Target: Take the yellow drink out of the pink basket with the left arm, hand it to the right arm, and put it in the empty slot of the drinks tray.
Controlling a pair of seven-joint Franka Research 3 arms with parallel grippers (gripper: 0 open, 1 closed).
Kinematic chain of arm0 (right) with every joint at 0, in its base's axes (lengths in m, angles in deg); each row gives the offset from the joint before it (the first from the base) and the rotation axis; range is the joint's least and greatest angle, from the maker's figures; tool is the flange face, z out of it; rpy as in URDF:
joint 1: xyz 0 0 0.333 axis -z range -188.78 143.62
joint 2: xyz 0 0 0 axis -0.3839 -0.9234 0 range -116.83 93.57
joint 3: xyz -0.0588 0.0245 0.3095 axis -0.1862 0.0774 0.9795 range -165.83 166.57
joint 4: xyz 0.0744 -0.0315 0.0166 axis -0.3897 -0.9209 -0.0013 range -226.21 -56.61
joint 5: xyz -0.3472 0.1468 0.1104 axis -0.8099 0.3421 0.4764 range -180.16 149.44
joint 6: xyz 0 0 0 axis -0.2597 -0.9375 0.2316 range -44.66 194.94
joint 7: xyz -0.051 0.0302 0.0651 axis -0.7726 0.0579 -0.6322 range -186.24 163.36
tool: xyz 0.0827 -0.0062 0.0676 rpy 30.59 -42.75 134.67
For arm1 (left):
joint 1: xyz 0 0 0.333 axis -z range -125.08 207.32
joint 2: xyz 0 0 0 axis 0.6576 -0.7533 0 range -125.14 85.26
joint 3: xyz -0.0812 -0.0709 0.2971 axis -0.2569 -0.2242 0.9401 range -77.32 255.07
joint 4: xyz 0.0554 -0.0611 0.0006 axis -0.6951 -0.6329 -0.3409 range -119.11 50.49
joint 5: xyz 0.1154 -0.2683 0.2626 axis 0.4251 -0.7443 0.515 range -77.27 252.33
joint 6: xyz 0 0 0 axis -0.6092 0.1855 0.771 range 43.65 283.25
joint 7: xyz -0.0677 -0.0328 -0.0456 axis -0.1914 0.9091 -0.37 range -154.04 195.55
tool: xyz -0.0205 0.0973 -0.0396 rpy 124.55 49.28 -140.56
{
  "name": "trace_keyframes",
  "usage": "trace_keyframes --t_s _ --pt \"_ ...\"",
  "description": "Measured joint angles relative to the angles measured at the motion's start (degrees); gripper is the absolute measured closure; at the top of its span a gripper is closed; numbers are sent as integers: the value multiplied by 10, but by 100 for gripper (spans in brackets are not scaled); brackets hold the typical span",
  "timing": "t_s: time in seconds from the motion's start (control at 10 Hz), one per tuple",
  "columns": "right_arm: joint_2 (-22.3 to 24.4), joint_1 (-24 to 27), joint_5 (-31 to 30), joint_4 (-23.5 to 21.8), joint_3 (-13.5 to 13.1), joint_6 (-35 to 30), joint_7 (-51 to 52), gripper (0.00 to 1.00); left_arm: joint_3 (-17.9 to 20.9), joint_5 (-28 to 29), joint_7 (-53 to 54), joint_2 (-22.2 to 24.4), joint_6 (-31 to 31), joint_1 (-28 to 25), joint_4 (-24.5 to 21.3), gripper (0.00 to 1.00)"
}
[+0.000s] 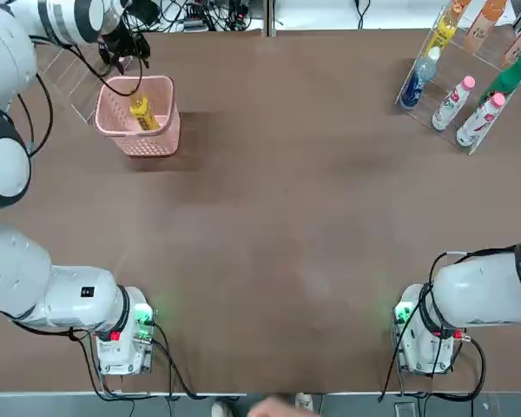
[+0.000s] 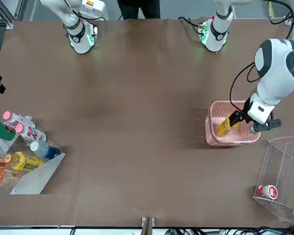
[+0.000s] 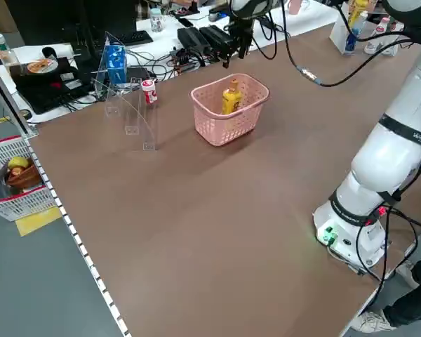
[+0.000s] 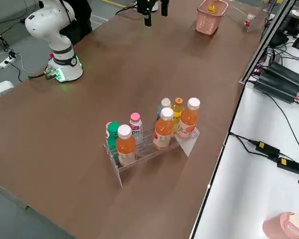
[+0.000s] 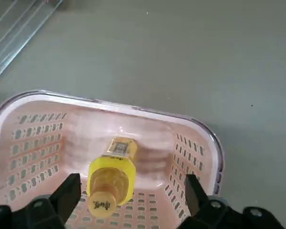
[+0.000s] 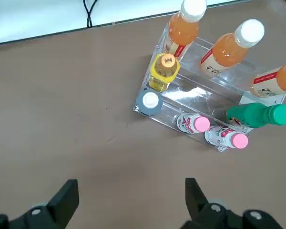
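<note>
Open wide, the left gripper (image 5: 133, 191) points down over the pink basket (image 1: 113, 121), its two fingers well apart with the yellow drink (image 5: 109, 179) in the gap, untouched by either. The drink is inside the basket, at the upper left of the top view, cap up. The left arm (image 1: 17, 261) climbs from its base at the lower left of that view, runs up the left edge and bends across at the top, with a black cable (image 1: 100, 74) looping over the basket.

The basket's rim and mesh walls close the drink in on every side. Just beside it, at the right of the front view, sits a clear acrylic box (image 2: 279, 166). Bare brown table (image 1: 269, 200) stretches between the basket and the drinks tray (image 1: 456, 74), up in the top view's upper right corner.

In the right wrist view, the empty slot (image 6: 188, 94) lies near the tray's middle, between a yellow-capped bottle (image 6: 163, 71) and a green one (image 6: 257, 114), with clear dividers along it. Also wide open and holding nothing, the right gripper (image 6: 132, 191) hangs near the tray, with open table below its fingers.
</note>
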Motion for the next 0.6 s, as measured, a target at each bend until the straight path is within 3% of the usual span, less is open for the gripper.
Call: trace_keyframes --t_s 0.6 --pt "0 0 0 0 0 0 0 1 0 0 0 2 50 -4 -47 3"
